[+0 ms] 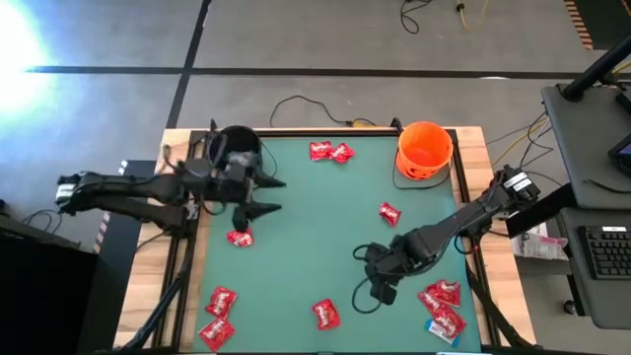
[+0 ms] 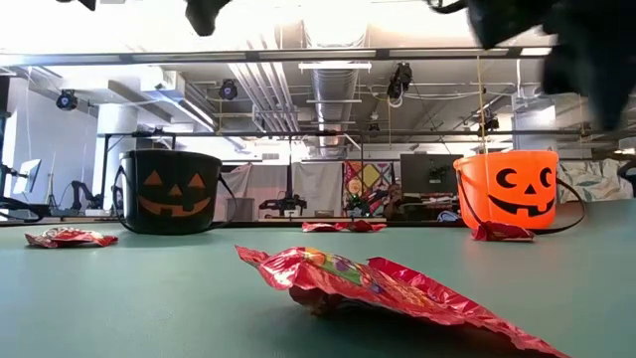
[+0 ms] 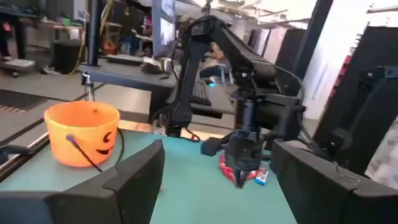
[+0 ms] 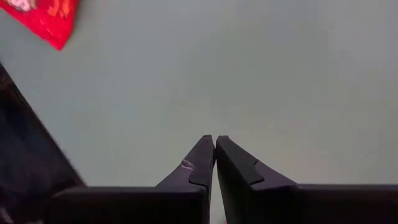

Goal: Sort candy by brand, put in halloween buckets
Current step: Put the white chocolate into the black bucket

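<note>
Red candy packets lie scattered flat on the green mat [image 1: 296, 266]: two at the far edge [image 1: 330, 151], one mid-right [image 1: 389, 213], one by my left gripper [image 1: 240, 238], several along the near edge [image 1: 219, 314], and a near-right pile [image 1: 444, 306] that includes a white-and-blue bar [image 1: 434, 330]. The orange bucket [image 1: 425, 150] stands upright at the far right. The black bucket [image 1: 237, 146] stands at the far left, partly hidden by my left arm. My left gripper [image 1: 276, 195] is open and empty beside the black bucket. My right gripper [image 1: 380, 288] is shut, pointing down over bare mat [image 4: 214, 140], with nothing between its fingers.
Both buckets stand upright on the mat in the low view, the black one [image 2: 169, 191] and the orange one [image 2: 507, 189], with a red packet [image 2: 388, 288] close to the camera. Cables run along the table's far edge [image 1: 325, 113]. A desk with a keyboard [image 1: 601, 247] stands to the right.
</note>
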Controlling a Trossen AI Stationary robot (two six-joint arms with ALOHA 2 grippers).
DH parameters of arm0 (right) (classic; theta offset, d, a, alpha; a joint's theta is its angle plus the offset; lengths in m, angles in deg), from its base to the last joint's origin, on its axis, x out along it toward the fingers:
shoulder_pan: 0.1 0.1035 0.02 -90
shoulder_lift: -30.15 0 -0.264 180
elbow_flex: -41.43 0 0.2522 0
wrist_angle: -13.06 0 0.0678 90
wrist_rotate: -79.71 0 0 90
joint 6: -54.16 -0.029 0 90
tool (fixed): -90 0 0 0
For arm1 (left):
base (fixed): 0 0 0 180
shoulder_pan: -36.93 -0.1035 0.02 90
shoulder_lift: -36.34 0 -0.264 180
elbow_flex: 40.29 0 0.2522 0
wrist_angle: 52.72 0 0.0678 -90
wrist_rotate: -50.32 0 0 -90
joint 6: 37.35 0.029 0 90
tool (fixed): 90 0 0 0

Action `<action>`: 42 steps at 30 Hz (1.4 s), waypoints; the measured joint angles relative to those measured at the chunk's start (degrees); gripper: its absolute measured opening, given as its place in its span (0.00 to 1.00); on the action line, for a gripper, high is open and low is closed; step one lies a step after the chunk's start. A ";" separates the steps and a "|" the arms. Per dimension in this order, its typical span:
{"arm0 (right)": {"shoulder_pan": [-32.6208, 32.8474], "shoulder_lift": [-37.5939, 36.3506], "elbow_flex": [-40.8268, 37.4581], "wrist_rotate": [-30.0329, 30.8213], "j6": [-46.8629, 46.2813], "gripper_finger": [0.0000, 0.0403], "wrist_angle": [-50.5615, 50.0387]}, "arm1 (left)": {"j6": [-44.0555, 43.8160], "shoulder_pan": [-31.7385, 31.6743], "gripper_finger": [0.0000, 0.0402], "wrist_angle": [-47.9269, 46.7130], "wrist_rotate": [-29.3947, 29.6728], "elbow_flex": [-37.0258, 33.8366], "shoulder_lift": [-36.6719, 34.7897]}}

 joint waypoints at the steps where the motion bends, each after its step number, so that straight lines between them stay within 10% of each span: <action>1: 1.12 0.00 -0.10 -0.10 -3.26 0.03 -0.19 | 0.02 1.09 0.69 1.37 1.85 -0.71 1.33; 17: 19.28 1.53 -8.26 -16.14 -39.04 0.03 10.88 | -3.55 6.68 0.69 9.24 6.39 -5.20 12.64; 42: 24.12 9.56 -14.20 -26.25 -43.76 0.03 22.66 | 6.13 16.14 0.69 10.52 16.58 -4.54 18.30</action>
